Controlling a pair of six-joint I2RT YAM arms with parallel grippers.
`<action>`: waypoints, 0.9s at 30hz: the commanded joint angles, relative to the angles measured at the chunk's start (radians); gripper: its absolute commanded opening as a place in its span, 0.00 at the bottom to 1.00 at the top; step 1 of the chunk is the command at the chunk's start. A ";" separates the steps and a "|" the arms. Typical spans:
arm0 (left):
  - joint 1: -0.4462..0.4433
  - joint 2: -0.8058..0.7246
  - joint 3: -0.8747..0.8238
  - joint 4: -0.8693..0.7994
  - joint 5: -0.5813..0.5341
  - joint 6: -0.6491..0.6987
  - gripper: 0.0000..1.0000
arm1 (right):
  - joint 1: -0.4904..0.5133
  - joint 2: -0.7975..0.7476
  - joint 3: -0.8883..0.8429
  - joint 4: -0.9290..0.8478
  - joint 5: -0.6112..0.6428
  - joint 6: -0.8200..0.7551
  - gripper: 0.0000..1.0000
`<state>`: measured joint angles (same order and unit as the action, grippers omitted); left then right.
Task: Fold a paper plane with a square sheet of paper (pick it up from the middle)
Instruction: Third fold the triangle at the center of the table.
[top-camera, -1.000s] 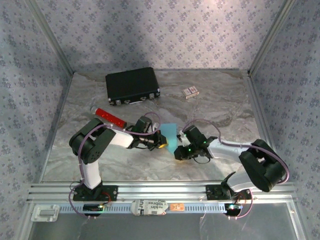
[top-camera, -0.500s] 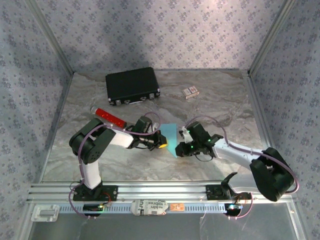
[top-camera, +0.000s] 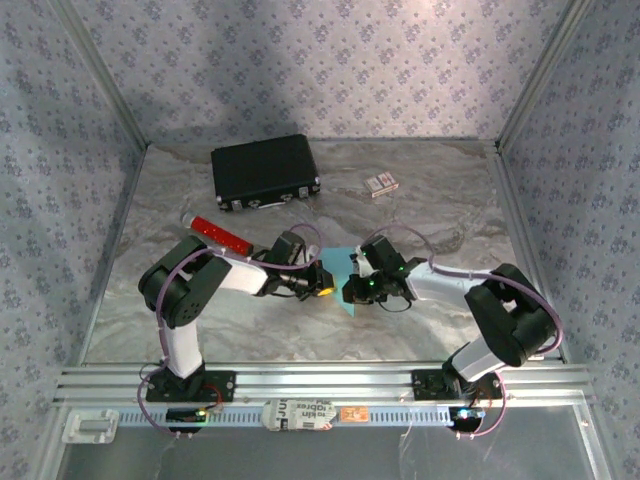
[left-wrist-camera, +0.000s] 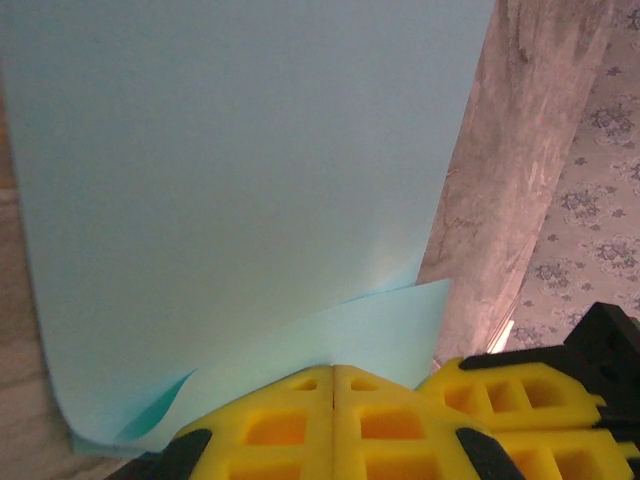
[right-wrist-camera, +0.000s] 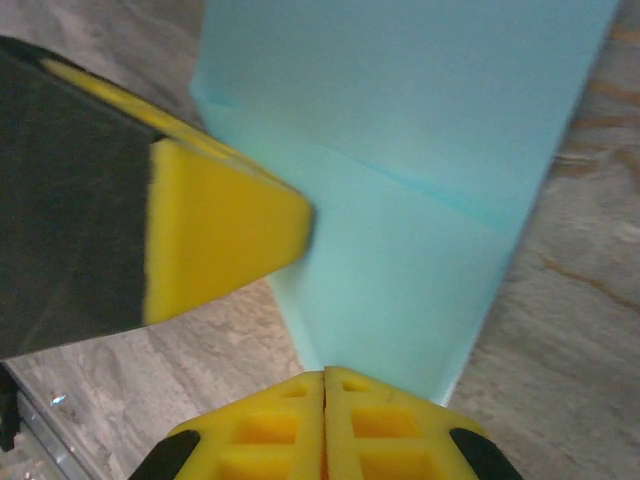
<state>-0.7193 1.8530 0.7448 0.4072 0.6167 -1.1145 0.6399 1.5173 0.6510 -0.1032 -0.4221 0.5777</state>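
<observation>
The blue paper (top-camera: 339, 260) is over the middle of the counter (top-camera: 430, 200), between the two hands. The left hand (left-wrist-camera: 334, 372) presses it down and the right hand (right-wrist-camera: 325, 376) slides over it.

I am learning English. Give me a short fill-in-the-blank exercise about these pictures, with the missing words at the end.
1. The left gripper and the right gripper are both at the same sheet of ____.
2. The tube near the black case is ____ in colour.
3. In the top view, the small box lies to the ____ of the black case.
Missing words: paper; red; right.
</observation>
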 joint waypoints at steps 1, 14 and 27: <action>0.014 0.035 0.010 -0.123 -0.051 0.037 0.00 | -0.009 0.019 -0.042 -0.035 0.039 0.033 0.08; 0.017 -0.089 0.103 -0.265 -0.064 0.157 0.06 | -0.011 0.032 -0.061 -0.049 0.093 0.043 0.06; -0.042 -0.009 0.101 -0.201 -0.017 0.128 0.02 | -0.013 0.030 -0.068 -0.052 0.100 0.065 0.06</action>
<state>-0.7616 1.8072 0.8242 0.1944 0.5915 -0.9852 0.6308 1.5223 0.6186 -0.0807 -0.3996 0.6258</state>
